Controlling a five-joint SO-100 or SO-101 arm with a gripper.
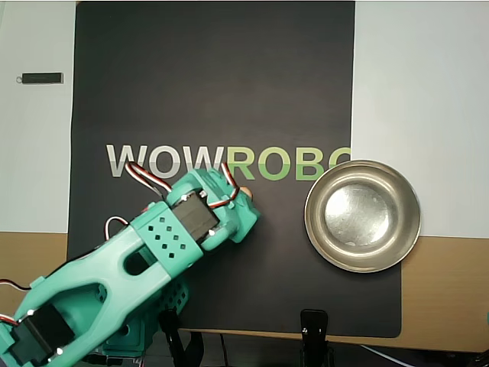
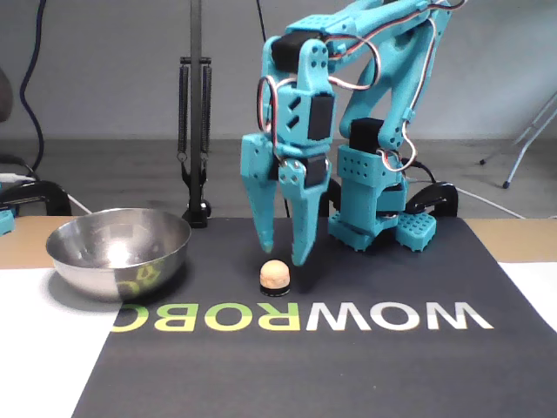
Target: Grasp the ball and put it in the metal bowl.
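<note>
- Gripper [image 2: 281,251]: jaws apart, empty, tips pointing down, hanging just above the ball [image 2: 274,275]. No contact visible in the fixed view.
- Ball sits on the black mat [image 2: 365,366], just short of the "WOWROBO" lettering [image 2: 296,317] as the fixed view shows it. It seems to rest on a small dark base or shadow; can't tell which.
- In the overhead view the gripper head [image 1: 229,210] covers nearly all of the ball; only a tan sliver shows at its edge [image 1: 246,190].
- Step, my read: pre-grasp, lined up over the ball, nothing picked yet.
- Next move calls for: straight descent so the fingers straddle the ball, then close. Fixed view puts the ball roughly between the tips; depth alignment can't be confirmed from it.
- Risk: an off-centre tip could knock the ball aside.
- Metal bowl [image 2: 118,252]: empty, on the mat's edge, left of the ball in the fixed view, right in the overhead view [image 1: 362,215]. Well apart from the ball.
- Path from ball to bowl looks clear, bare mat only.
- Clamp stand [image 2: 196,139] behind the bowl and a small dark stick [image 1: 42,78] on the white surface, both out of the way.
</note>
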